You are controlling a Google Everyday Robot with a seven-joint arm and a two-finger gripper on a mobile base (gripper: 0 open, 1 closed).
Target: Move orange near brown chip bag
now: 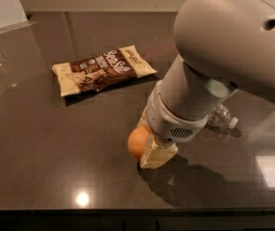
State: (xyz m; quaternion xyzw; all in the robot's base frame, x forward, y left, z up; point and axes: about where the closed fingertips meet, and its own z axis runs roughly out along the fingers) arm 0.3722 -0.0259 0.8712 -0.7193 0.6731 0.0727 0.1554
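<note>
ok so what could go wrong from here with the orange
1. The claw grips the orange off-centre, with much of the fruit bulging out on one side, so it may slip free and roll across the table.
2. The bottle lies right beside the arm; a swing could knock it.
3. The chip bag lies flat; an orange released too close may land on it or push it.

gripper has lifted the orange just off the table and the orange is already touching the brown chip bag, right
Not quite. In the camera view the orange is not touching the brown chip bag; dark table lies between them. The gripper has lifted the orange just off the table.
</note>
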